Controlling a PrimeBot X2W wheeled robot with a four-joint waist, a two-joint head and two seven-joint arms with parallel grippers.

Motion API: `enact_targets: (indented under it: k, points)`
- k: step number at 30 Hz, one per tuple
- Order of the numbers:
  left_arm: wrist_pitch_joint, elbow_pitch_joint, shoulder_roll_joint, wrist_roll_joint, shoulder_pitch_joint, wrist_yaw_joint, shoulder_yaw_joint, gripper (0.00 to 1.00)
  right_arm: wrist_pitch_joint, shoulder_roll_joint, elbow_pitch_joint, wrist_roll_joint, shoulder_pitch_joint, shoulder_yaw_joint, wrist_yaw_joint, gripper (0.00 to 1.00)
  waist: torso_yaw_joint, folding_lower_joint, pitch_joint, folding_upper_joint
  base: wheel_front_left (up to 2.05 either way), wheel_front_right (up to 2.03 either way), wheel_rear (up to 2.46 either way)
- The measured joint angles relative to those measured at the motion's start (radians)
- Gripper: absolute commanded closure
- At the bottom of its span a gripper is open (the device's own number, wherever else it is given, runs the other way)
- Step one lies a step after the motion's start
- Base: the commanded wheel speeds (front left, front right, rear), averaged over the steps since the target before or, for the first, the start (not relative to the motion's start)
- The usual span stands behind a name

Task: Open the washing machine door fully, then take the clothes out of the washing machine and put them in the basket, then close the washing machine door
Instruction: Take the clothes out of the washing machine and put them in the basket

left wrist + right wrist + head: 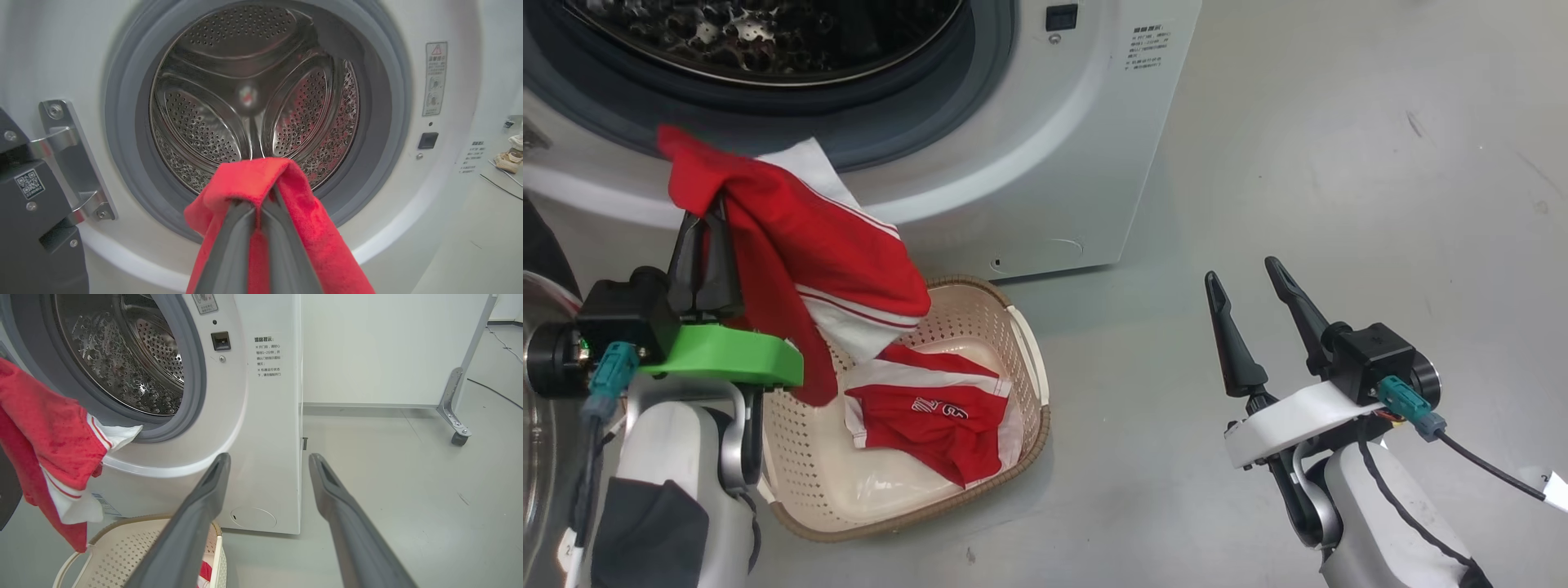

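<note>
The left gripper (707, 219) is clamped on a red garment (833, 253), which drapes over its fingers and hangs over the left side of the basket (805, 461). A second red garment (931, 416) lies inside. Just beyond stands the washing machine (1045, 163), drum open. Well to the right, the right gripper (1243, 271) has its fingers apart, empty.

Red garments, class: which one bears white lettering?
The crumpled garment lying in the basket bears it; the hanging garment, gripped by the left end effector, shows white stripes and no lettering.
</note>
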Motion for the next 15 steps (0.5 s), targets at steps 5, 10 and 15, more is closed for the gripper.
enact_targets:
  k: [5, 10, 15]
  points:
    - [0.000, -0.065, 0.000, 0.018, 0.048, 0.000, -0.010, 1.00, 0.000, 0.000, 0.005, 0.000, 0.019, 0.000, 0.006, 0.00, 0.000, 0.0000, -0.039, 0.0000, 0.00, 0.00, 0.00]
    - [0.000, -0.108, -0.001, 0.023, 0.110, 0.007, -0.026, 1.00, 0.000, 0.000, 0.007, 0.000, 0.040, 0.000, 0.006, 0.00, -0.006, 0.0000, -0.074, 0.0000, 0.00, 0.00, 0.00]
    - [0.000, -0.132, -0.003, 0.025, 0.194, 0.008, -0.053, 1.00, 0.000, 0.000, 0.005, 0.000, 0.066, -0.002, 0.006, 0.00, -0.013, 0.0000, -0.103, 0.0000, 0.00, 0.00, 0.00]
